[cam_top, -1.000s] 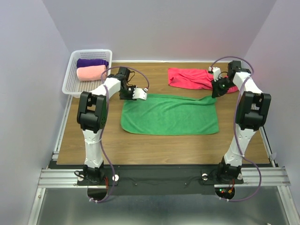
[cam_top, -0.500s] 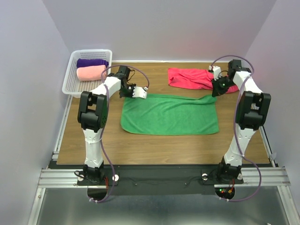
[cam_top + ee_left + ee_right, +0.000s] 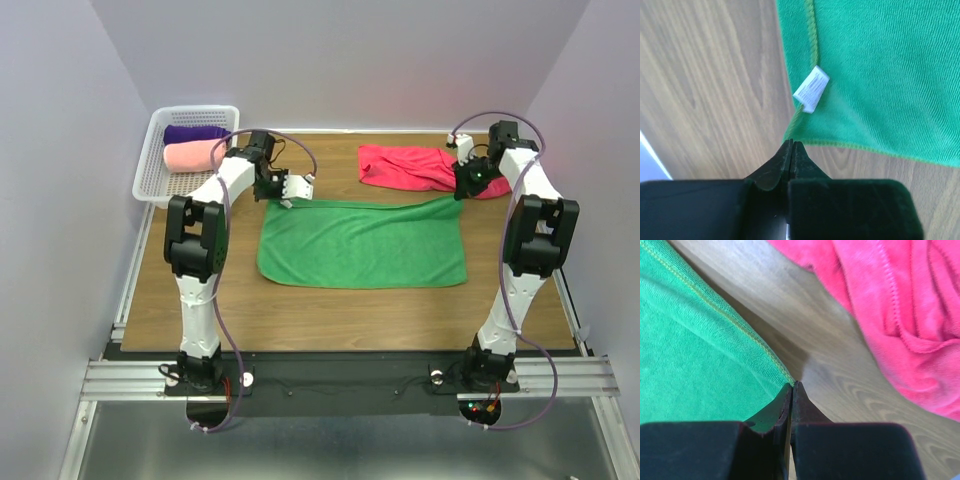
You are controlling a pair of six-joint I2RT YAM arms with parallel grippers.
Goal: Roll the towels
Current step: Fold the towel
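Soft, light and limp, the green towel (image 3: 362, 244) lies flat mid-surface. It would likely sag if lifted, so its corners are the best hold. The left end effector (image 3: 791, 144) pinches its 11 o'clock corner, the right end effector (image 3: 791, 386) its 1 o'clock corner. Only the wrist views show hem caught between closed tips. Only the overhead view shows the basket (image 3: 148, 165) at 10 o'clock, holding the rolled purple towel (image 3: 195, 133) and pink towel (image 3: 193, 155).

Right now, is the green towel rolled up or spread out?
Spread out. The green towel lies flat as a wide rectangle on the table, no roll started.
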